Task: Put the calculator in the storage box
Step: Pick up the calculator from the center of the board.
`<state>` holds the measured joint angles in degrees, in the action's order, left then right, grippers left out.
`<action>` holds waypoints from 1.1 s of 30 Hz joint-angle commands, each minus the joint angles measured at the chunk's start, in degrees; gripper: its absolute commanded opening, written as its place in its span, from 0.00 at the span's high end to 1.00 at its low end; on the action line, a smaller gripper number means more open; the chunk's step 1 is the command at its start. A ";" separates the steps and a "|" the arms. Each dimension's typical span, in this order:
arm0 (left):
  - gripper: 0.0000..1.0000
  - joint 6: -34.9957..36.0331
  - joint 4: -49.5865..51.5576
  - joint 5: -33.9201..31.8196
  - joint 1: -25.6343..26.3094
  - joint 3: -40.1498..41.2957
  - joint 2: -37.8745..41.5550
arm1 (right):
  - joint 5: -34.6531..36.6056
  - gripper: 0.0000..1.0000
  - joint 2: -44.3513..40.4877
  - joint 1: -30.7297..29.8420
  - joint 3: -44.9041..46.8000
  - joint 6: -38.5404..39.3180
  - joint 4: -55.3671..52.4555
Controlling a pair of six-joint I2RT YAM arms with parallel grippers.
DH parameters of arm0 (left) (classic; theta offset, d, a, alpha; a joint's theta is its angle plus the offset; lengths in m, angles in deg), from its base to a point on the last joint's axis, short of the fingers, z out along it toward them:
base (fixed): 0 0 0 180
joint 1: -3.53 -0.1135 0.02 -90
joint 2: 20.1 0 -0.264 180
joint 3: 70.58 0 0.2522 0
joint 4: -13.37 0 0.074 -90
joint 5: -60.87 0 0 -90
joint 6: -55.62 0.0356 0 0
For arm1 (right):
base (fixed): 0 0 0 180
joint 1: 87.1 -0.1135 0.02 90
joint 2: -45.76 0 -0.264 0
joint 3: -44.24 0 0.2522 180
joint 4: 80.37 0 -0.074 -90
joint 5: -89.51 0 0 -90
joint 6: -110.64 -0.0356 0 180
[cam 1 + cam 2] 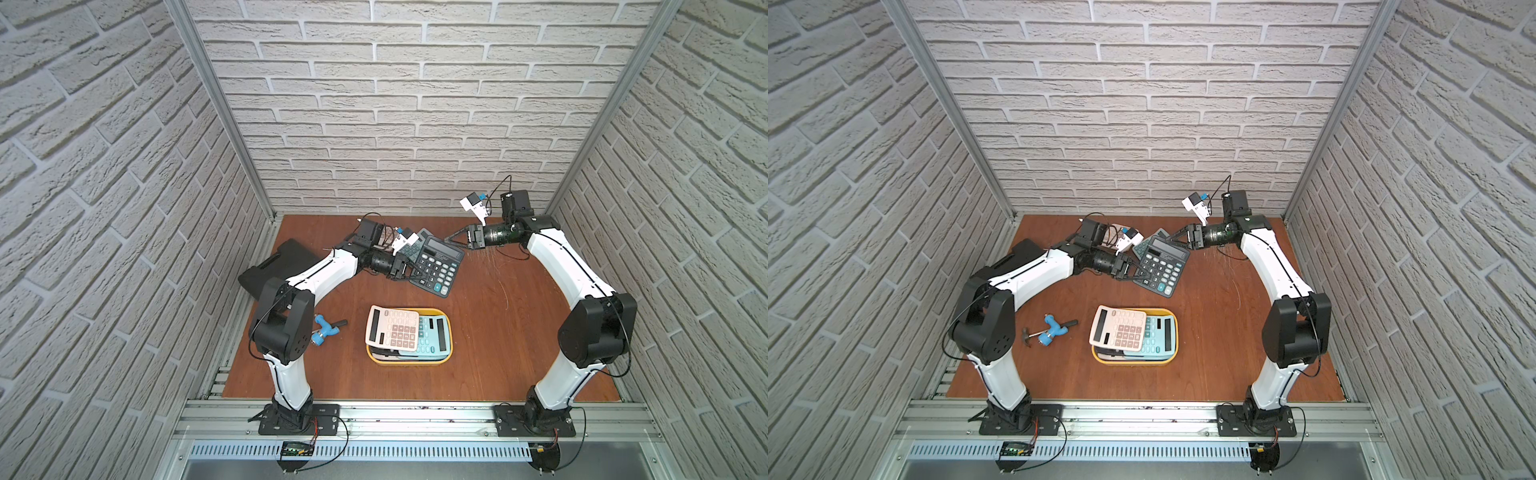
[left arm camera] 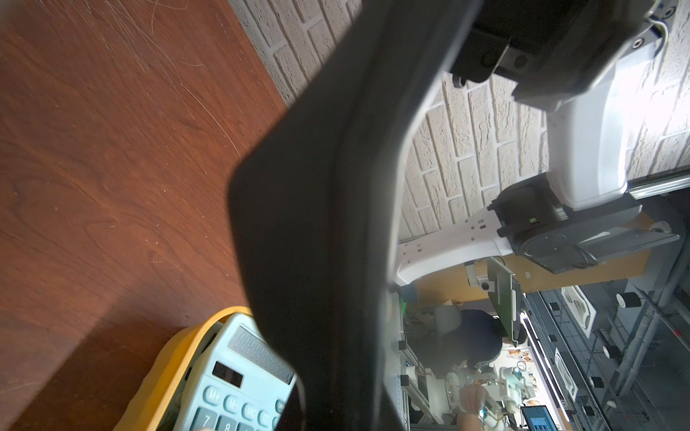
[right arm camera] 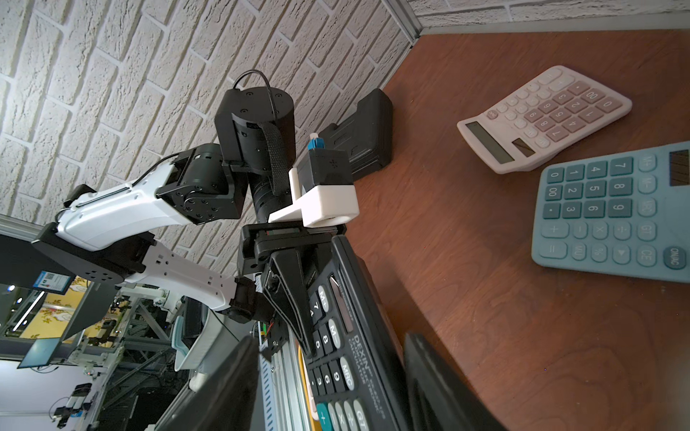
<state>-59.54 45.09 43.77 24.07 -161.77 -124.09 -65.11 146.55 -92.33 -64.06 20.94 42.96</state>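
Black, the calculator [image 1: 436,266] is gripped at the back of the table [image 1: 519,332], not yet in the yellow storage box [image 1: 409,360].

In both top views the left gripper [image 1: 419,275] is clamped on the calculator's near edge. The right gripper [image 1: 448,240] hovers at its far corner, well apart from the storage box, which already carries a pink calculator [image 1: 392,332] and a blue calculator [image 1: 432,338]. In the left wrist view a dark blur fills the middle, with the storage box [image 2: 164,358] showing past it. In the right wrist view a left finger [image 3: 295,309] lies across the keys. The right gripper's own fingers stand apart on either side of the calculator's edge, not yet pinching it as far as I can tell. Left to do, I judge: carry it over and set it inside.
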 commanded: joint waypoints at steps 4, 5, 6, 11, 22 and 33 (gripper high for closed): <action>1.00 0.73 -3.81 2.33 0.20 0.44 0.69 | 1.46 0.40 0.48 -1.18 -1.41 3.09 -2.57; 1.00 0.73 -3.87 2.34 0.24 0.44 0.71 | 2.05 0.40 0.49 -1.18 -1.49 3.20 -2.67; 1.00 0.71 -3.87 2.33 0.29 0.51 0.80 | 2.92 0.39 0.44 -1.16 -1.43 3.16 -2.51; 1.00 0.70 -3.87 2.33 0.38 0.63 1.06 | 6.17 0.30 0.02 -1.10 -1.50 3.31 -2.48; 1.00 0.72 -3.85 2.51 0.56 0.43 1.05 | 2.23 0.48 0.42 -1.43 -1.17 3.02 -1.65; 1.00 0.72 -3.84 2.59 0.64 0.43 1.09 | 0.83 0.63 1.60 -1.96 -1.17 3.44 -1.82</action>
<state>-59.52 44.34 45.26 24.44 -161.44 -124.09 -61.46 148.06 -93.23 -64.13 23.47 41.10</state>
